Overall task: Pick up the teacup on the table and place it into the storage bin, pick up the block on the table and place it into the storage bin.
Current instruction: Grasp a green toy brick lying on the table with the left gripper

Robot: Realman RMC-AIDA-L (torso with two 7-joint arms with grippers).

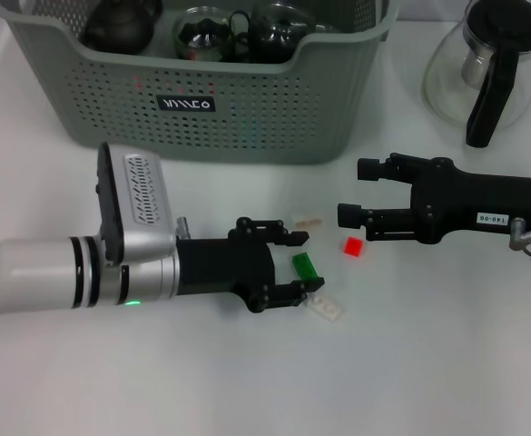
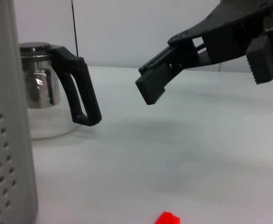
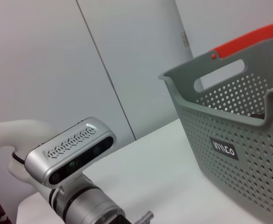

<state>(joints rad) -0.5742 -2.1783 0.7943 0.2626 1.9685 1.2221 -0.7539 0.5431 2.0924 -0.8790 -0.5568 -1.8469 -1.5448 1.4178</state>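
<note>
The left gripper (image 1: 294, 267) stands low over the table (image 1: 428, 363) just below the middle of the head view, and its jaws are partly open. Between the two fingers lies a green block (image 1: 305, 265), close to the tips; I cannot tell whether a finger touches it. The right gripper (image 1: 363, 193) comes in from the right edge, a little above the middle, and its jaws are wide apart, with nothing between them. In the left wrist view this same gripper (image 2: 204, 70) hangs above the table surface, fingers clearly separated.

A small red block (image 1: 352, 246) lies on the table just below the right fingertips and a bit to the right of the green one. A pale beige block (image 1: 308, 222) lies just above the left gripper's upper finger, and a clear block (image 1: 326, 308) lies just below the lower finger.

The storage bin (image 1: 247, 100) fills the upper left and upper middle of the head view, its black label facing us. Inside it, near the top edge, several dark teaware pieces (image 1: 206, 32) stand together. A glass teapot (image 1: 487, 68) with a black handle stands in the upper right corner, beside the bin and apart from it.
</note>
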